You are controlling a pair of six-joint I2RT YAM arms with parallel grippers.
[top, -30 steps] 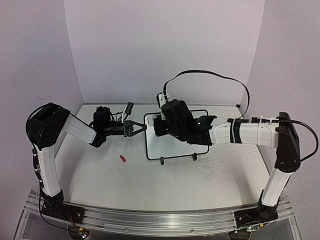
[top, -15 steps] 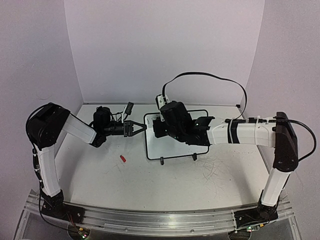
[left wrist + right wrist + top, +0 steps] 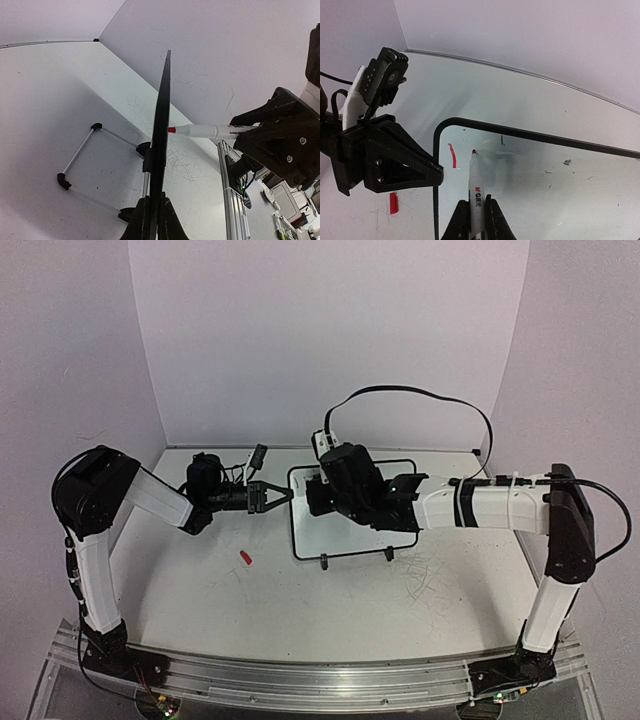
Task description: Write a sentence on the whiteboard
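Left end effector [image 3: 270, 496] clamps the whiteboard [image 3: 335, 535] near the counter's [image 3: 300, 610] far edge; right end effector [image 3: 476, 206] grips a marker [image 3: 475, 180], tip beside a red stroke [image 3: 452, 156].

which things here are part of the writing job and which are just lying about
In the job: small black-framed white whiteboard, clamped at its edge by the left fingers; white red-tipped marker pen in the right fingers; short red marker stroke on the board.
Lying about: small red piece, maybe a cap; grey scribble scuffs on the tabletop.
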